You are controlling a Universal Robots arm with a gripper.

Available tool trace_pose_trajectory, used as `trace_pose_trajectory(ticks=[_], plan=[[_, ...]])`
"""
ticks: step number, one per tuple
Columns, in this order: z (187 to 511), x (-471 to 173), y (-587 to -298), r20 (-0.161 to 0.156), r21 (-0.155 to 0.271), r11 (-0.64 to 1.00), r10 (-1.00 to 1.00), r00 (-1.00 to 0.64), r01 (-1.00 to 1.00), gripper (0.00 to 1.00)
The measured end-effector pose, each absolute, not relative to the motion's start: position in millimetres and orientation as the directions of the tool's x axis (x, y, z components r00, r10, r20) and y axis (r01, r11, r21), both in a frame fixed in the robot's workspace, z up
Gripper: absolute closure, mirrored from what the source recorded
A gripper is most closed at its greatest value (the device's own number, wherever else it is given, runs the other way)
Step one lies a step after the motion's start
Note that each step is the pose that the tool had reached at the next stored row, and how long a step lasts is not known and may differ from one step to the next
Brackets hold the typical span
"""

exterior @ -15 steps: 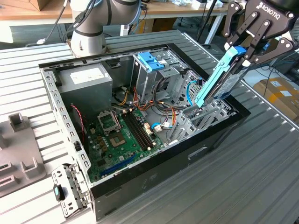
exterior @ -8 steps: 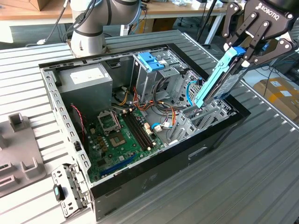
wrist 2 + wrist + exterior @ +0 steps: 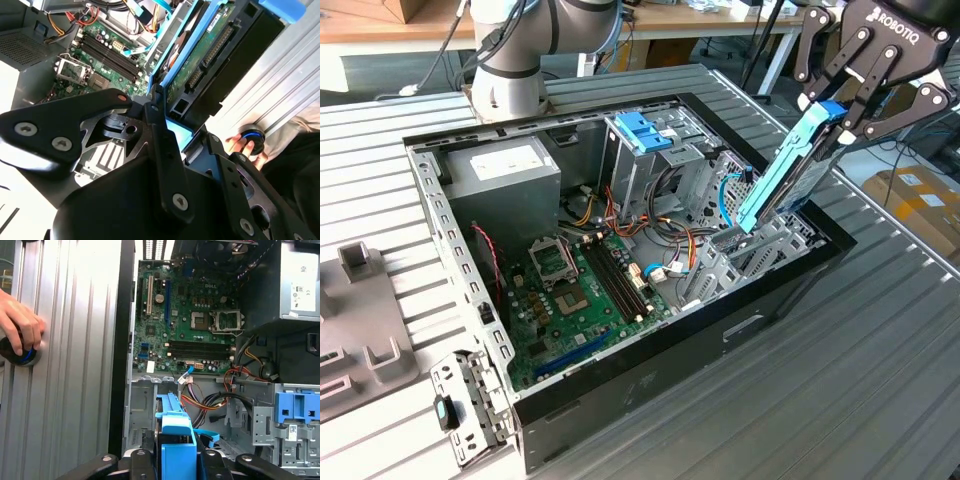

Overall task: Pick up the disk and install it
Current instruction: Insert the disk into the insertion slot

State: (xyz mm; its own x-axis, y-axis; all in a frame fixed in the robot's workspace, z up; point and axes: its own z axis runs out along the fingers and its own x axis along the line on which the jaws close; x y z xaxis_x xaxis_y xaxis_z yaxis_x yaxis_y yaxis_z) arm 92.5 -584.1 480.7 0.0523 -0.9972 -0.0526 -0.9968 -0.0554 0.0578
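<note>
Surface: ribbed grey metal counter [image 3: 880, 330] is carrying an open black computer case [image 3: 620, 400], which is lying on its side with the green motherboard [image 3: 580, 290] facing up.
End effector: the black end effector [image 3: 845, 105] is hanging over the case's edge on the exterior view's right, its fingers pressing in on the disk's upper end from both sides.
Disk position: the disk [image 3: 785, 170] is hanging below the fingers, lifted off the counter, with its lower end reaching down to the grey drive cage [image 3: 760, 250]; whether it is touching there, I cannot tell.
Disk axis: its long axis is standing steeply, leaning with the top toward the exterior view's right.
Disk look: blue rails are framing a dark body; in the second wrist view a green circuit board and a black connector strip are facing the camera.
Hand: a person's hand [image 3: 20, 322] is resting on a round black knob [image 3: 20, 355] on the counter, beside the case.
</note>
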Motion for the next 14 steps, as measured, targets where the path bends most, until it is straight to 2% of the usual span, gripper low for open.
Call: trace_pose_trajectory(ticks=[14], plan=[[474.9, 89.8, -584.2, -0.053, 0.058, -0.055, -0.997, 0.052, -0.997, 0.63]])
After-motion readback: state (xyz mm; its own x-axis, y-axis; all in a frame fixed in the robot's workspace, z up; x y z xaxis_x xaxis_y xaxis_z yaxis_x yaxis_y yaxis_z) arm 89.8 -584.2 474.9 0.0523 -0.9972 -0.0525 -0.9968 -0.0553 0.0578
